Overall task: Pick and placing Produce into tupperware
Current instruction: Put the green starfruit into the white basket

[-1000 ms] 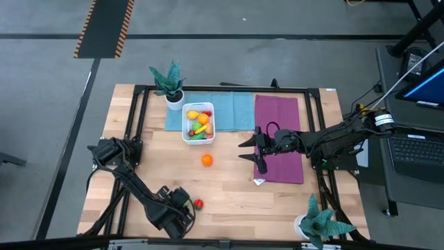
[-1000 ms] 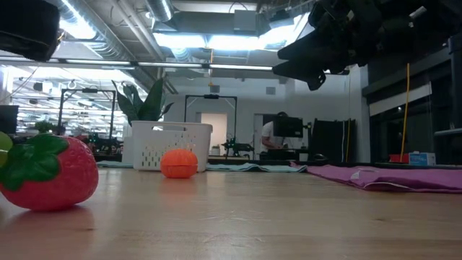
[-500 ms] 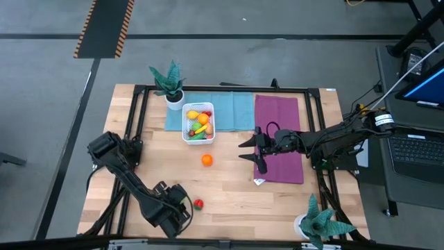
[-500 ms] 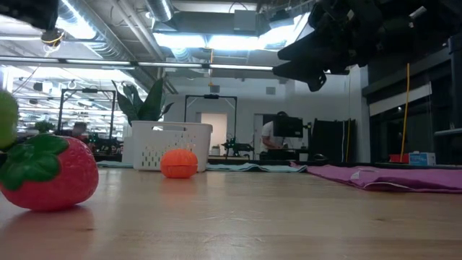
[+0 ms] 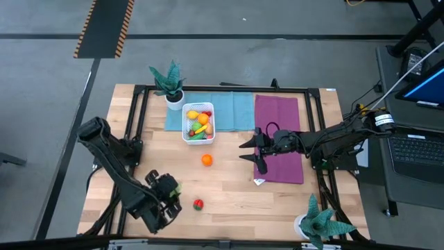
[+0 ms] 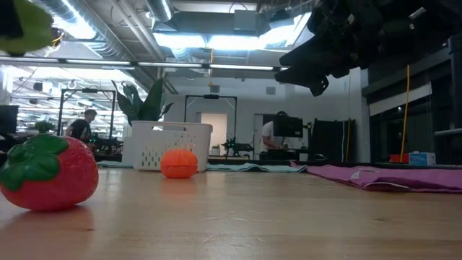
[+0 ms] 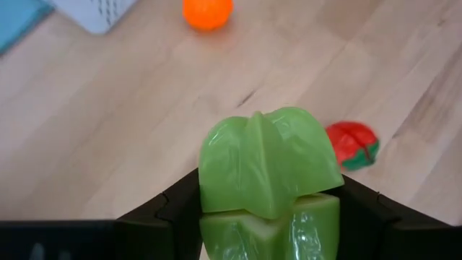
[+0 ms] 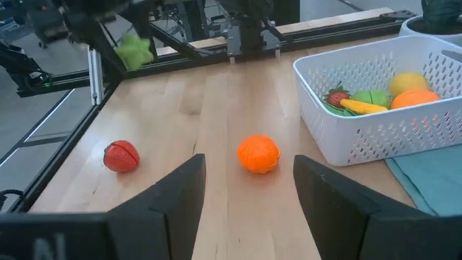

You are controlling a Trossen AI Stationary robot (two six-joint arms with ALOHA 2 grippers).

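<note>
My left gripper [image 5: 168,196] is near the table's front-left corner, lifted clear of the wood, its jaws clamped on a green ribbed fruit [image 7: 267,170]. The left wrist view shows that piece filling the gap between my fingers [image 7: 170,209]; in the low view it shows as a blurred green shape [image 6: 25,29] high above the surface.

A red strawberry [image 5: 198,204] lies on the bare table [image 5: 229,194] just beside the left gripper, near the front edge. An orange fruit [image 5: 207,160] sits toward the middle of the table, apart from the strawberry and a short way in front of the tupperware [image 5: 187,133].

The tupperware, a white perforated container, stands toward the back edge, on the teal cloth [image 5: 232,111]. It holds several pieces of produce [image 5: 200,119]: yellow, orange, green and red ones can be told apart.

My right gripper [image 5: 255,151] hangs above the left edge of the purple cloth [image 5: 281,111], right of centre, jaws parted and holding nothing. The right wrist view looks between its fingers [image 8: 177,191] toward the orange fruit and the tupperware.

A potted plant [image 5: 170,83] stands at the back beside the tupperware; another [image 5: 320,223] occupies the front-right corner.
</note>
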